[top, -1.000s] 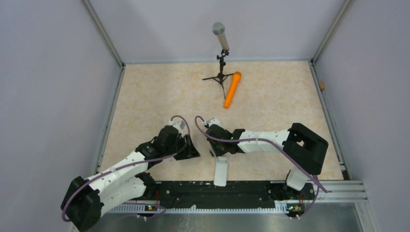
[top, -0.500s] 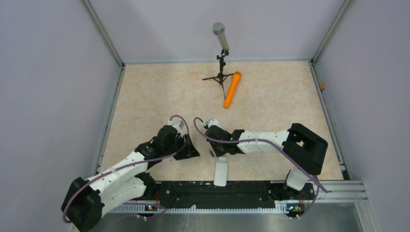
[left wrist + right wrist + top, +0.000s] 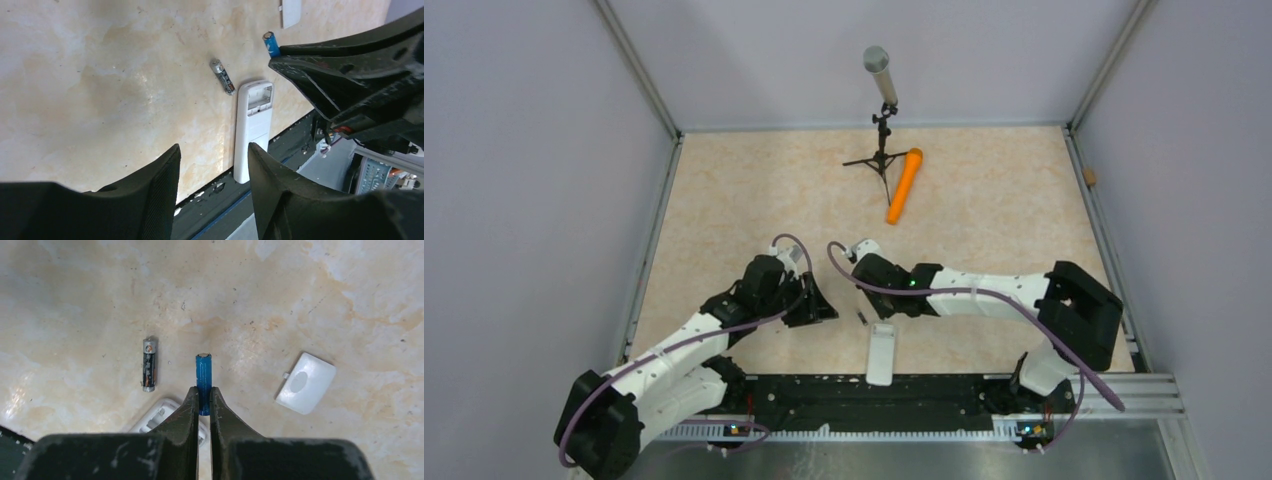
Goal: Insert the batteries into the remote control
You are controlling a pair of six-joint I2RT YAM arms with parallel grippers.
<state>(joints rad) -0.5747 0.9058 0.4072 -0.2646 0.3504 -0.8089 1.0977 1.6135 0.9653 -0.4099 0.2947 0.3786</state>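
The right gripper (image 3: 202, 405) is clamped on a blue battery (image 3: 203, 372) at centre frame. A dark battery (image 3: 149, 371), its label unreadable, lies to the left on the mottled beige table (image 3: 325, 300). Below them lies the white remote control (image 3: 160, 415), its bay open. Its rounded lid (image 3: 305, 382) lies at the right. The left gripper (image 3: 212, 160) stands apart, holding nothing.

1. The left arm (image 3: 674, 345) reaches forward and inward; the left gripper (image 3: 212, 150) has its jaws parted.
2. The right arm (image 3: 984, 293) stretches leftward; the right gripper (image 3: 202, 392) has its jaws clamped on a blue battery (image 3: 203, 371) that juts past their tips.
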